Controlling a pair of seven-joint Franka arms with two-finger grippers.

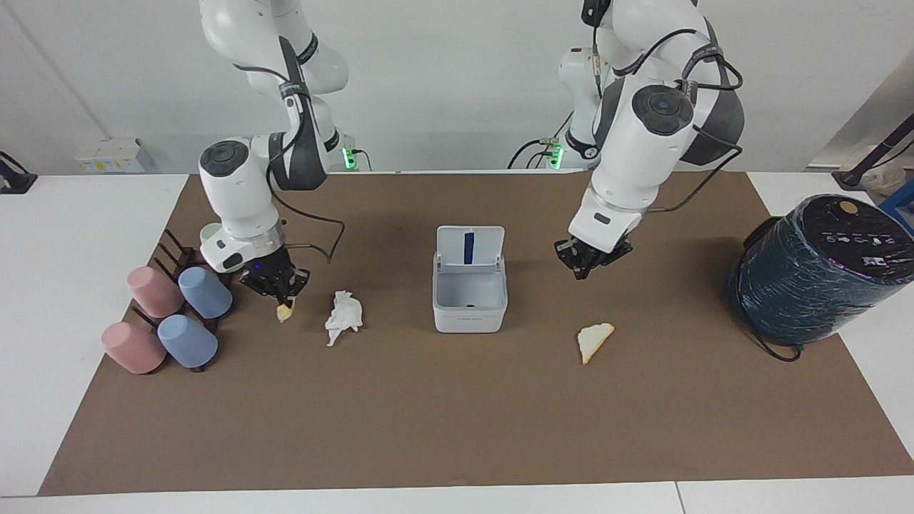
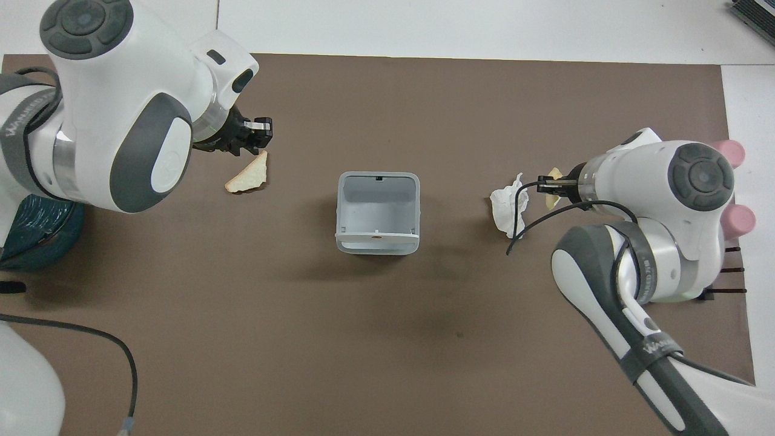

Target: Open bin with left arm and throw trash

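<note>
Lid up, the bin (image 1: 469,293) stands open mid-mat, its hinged lid (image 1: 469,248) tilted back on the edge nearer the robots and showing a blue stripe; nothing can be made out in its grey hollow. The left gripper (image 1: 587,261) hangs in the air toward the left arm's end of the bin, over bare brown mat (image 1: 457,428), carrying nothing; whether its fingers are together or apart cannot be told. The pale bread-like slice (image 1: 594,341) lies flat on the mat, well below that gripper and clear of it.

Toward the right arm's end, the right gripper (image 1: 280,287) points down with its fingers clamped on the yellowish peel bit (image 1: 285,311), which dangles from the tips well above the mat. The crumpled tissue (image 1: 344,317) lies just beside it, between the peel and the bin, untouched. Pink and blue cups (image 1: 166,318) lie tipped on a dark rack by the right arm's end of the mat. A big dark teal cylinder (image 1: 821,268) sits at the left arm's end, well apart from the bin
</note>
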